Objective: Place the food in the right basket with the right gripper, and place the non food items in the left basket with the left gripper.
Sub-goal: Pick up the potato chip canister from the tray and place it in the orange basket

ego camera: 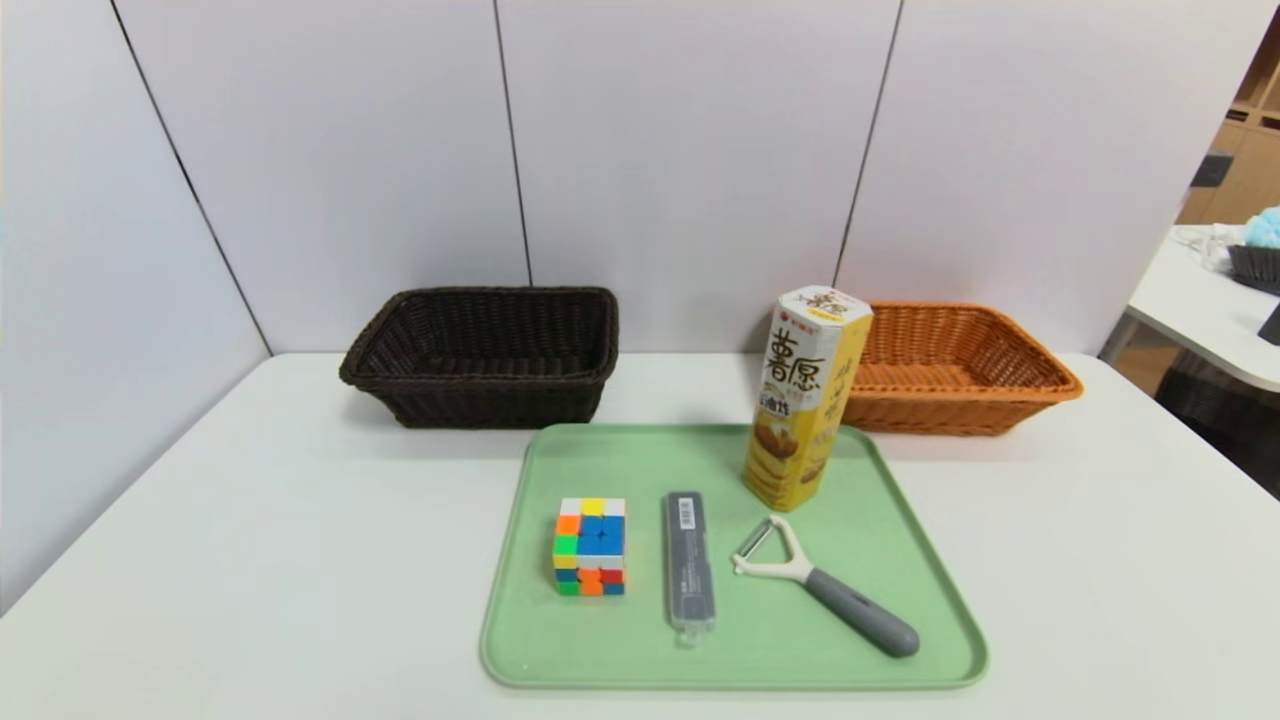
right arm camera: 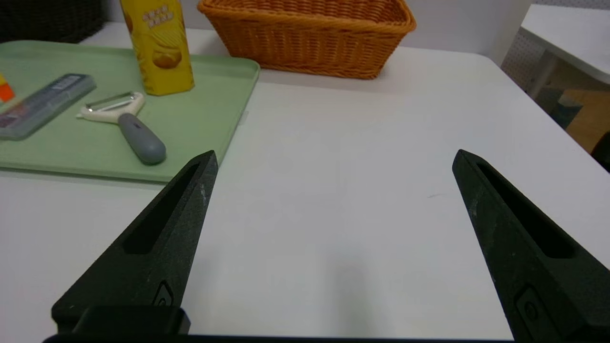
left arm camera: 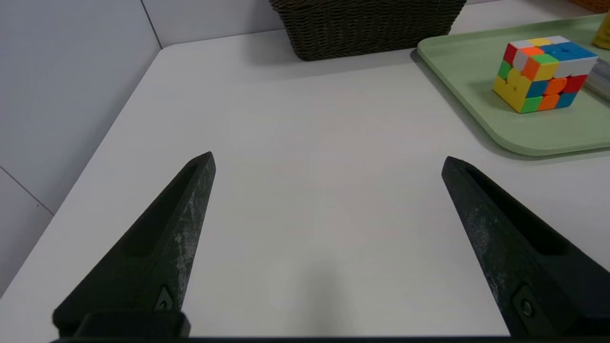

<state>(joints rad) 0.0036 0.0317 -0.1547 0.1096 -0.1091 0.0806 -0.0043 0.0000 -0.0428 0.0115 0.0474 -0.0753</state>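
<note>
A green tray (ego camera: 640,660) holds a yellow chip box (ego camera: 805,397) standing upright, a colourful puzzle cube (ego camera: 590,546), a grey flat case (ego camera: 688,560) and a peeler (ego camera: 825,585) with a grey handle. Behind it stand the dark brown left basket (ego camera: 485,355) and the orange right basket (ego camera: 960,368), both empty. My left gripper (left arm camera: 328,162) hangs open over bare table, left of the tray (left arm camera: 548,138) and cube (left arm camera: 543,74). My right gripper (right arm camera: 333,157) is open over bare table, right of the tray (right arm camera: 200,133), peeler (right arm camera: 128,126) and chip box (right arm camera: 159,45). Neither arm shows in the head view.
The white table (ego camera: 250,560) has bare room on both sides of the tray. Grey wall panels close off the back and left. A second white table (ego camera: 1200,300) with a dark basket stands off to the right, past this table's edge.
</note>
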